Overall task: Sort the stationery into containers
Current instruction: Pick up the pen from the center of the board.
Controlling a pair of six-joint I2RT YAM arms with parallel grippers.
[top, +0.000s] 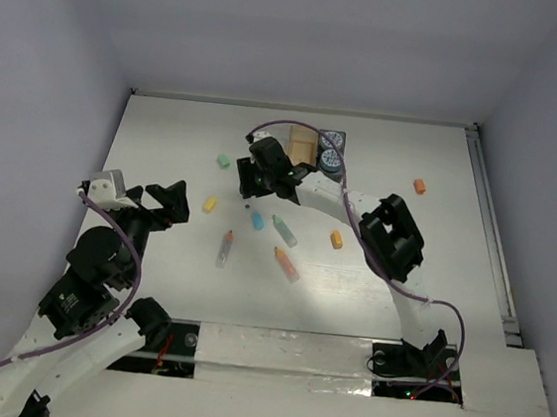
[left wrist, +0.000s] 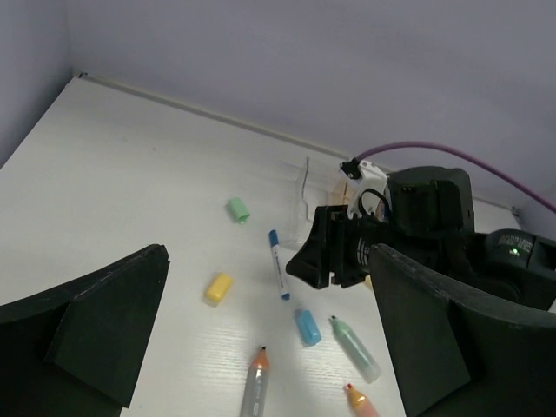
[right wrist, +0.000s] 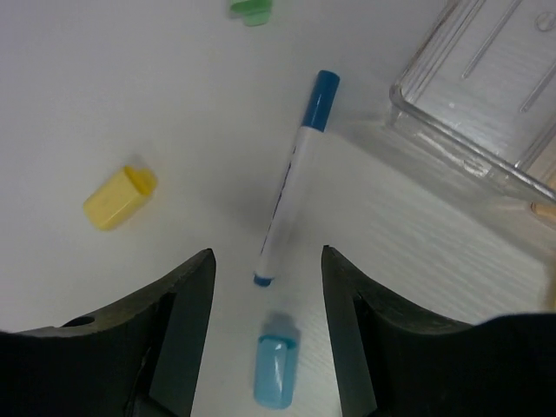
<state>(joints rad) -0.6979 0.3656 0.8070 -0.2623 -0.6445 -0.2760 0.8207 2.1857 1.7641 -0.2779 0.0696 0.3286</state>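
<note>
A thin white pen with a blue cap [right wrist: 291, 195] lies on the table beside the clear bin [right wrist: 486, 104] of the containers. My right gripper [right wrist: 268, 261] hangs open over it, and the pen's lower end lies between the jaws without touching them. A stubby blue marker [right wrist: 276, 372] lies just below, and the same blue marker [top: 257, 220] shows from above. My left gripper [left wrist: 269, 261] stands wide open and holds nothing, back at the left [top: 160, 201]. The orange-tinted bin [top: 303, 149] and the dark bin with two rolls [top: 331, 151] sit behind the right gripper [top: 251, 181].
Loose on the table: green cap [top: 224, 161], yellow piece [top: 210, 203], green marker [top: 284, 231], orange marker [top: 287, 263], grey pen with orange tip [top: 225, 249], and two orange pieces [top: 336, 239] [top: 419, 186]. The right arm [top: 385, 235] arches over the table's right half.
</note>
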